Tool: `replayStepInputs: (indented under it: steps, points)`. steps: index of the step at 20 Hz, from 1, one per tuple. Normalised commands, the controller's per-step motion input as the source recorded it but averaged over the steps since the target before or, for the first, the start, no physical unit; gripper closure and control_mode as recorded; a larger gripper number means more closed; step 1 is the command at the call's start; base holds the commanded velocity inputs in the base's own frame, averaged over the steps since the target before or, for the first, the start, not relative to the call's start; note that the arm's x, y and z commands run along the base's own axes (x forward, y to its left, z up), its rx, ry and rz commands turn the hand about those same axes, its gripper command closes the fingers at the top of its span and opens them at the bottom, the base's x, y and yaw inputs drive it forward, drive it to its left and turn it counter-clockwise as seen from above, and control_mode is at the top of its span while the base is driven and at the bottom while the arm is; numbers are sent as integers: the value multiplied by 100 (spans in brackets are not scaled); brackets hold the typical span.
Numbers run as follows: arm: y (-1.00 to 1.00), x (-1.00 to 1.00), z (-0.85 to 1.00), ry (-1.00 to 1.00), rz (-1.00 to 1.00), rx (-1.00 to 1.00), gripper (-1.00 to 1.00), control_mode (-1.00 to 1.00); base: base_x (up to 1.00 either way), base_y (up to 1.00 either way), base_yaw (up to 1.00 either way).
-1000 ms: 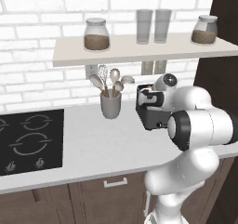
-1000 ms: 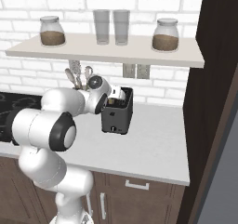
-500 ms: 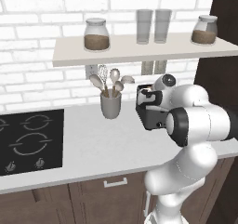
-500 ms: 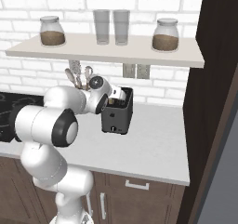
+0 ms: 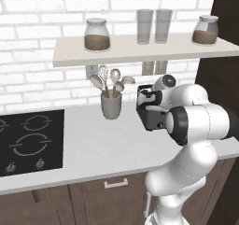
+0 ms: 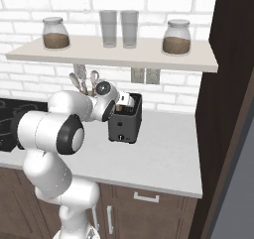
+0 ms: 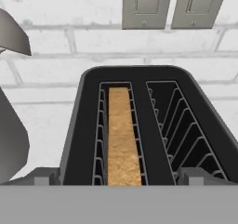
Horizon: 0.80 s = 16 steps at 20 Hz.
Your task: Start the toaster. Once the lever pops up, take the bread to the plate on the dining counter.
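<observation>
Where the arm bends in over the counter, the gripper hangs directly above the toaster, jaws spread to their widest and holding nothing; toaster: dark, boxy, two slots, standing on the white counter close to the brick wall; bread: tan slice, on edge, sunk in the left-hand slot as the hand view shows it, the other slot bare wire; utensil cup: grey, with spoons and whisk, beside the toaster; cooktop: black, farther along; shelf above: two jars, two glasses.
</observation>
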Motion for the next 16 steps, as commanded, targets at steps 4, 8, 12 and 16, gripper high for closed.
replayStepInputs:
  steps: [4,8,12,16]
  points:
    - [0,0,0,0,0,0,-100,-100,0,0,0]
    - [0,0,0,0,0,0,100,-100,0,0,0]
    - [0,3,0,0,0,0,100,-100,0,0,0]
    - [0,2,0,0,0,0,100,-100,0,0,0]
